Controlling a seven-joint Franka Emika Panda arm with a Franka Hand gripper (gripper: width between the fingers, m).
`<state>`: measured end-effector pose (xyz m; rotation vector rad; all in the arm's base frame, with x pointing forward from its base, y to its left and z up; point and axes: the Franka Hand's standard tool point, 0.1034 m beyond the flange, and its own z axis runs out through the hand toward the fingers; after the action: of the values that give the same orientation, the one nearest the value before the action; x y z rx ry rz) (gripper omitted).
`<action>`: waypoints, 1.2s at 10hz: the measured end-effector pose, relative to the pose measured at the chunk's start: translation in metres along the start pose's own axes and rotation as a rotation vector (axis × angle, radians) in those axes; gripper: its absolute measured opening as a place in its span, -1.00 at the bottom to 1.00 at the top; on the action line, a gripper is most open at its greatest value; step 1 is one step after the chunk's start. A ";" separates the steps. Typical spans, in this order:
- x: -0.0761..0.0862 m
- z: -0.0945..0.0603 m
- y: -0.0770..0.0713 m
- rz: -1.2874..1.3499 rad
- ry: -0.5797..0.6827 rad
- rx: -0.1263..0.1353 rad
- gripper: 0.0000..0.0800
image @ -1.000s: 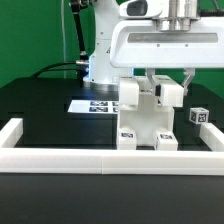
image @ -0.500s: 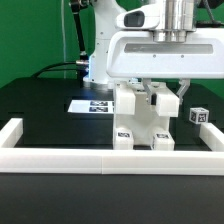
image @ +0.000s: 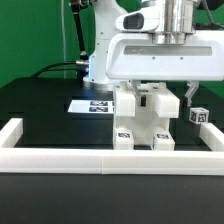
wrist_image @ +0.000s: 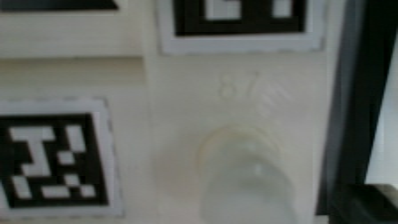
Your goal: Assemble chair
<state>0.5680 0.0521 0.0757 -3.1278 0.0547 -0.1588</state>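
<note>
Chair upright, gripper just above.
Fingers spread wide astride its top part, holding nothing; wrist cam: tag close-up.

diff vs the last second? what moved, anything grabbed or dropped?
The pincer sank slightly, then opened wider: jaws partly open a second ago now stand wide apart over the chair top. Whether it released anything isn't clear. Chair: shifted slightly. Tagged cube, marker board and border frame: unmoved.
</note>
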 end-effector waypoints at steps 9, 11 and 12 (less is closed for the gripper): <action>-0.009 -0.065 -0.029 0.083 0.036 0.055 0.62; -0.019 -0.076 -0.049 0.125 0.040 0.072 0.62; -0.027 -0.073 -0.058 0.144 0.033 0.075 0.62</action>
<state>0.5353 0.1105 0.1458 -3.0318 0.2666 -0.2061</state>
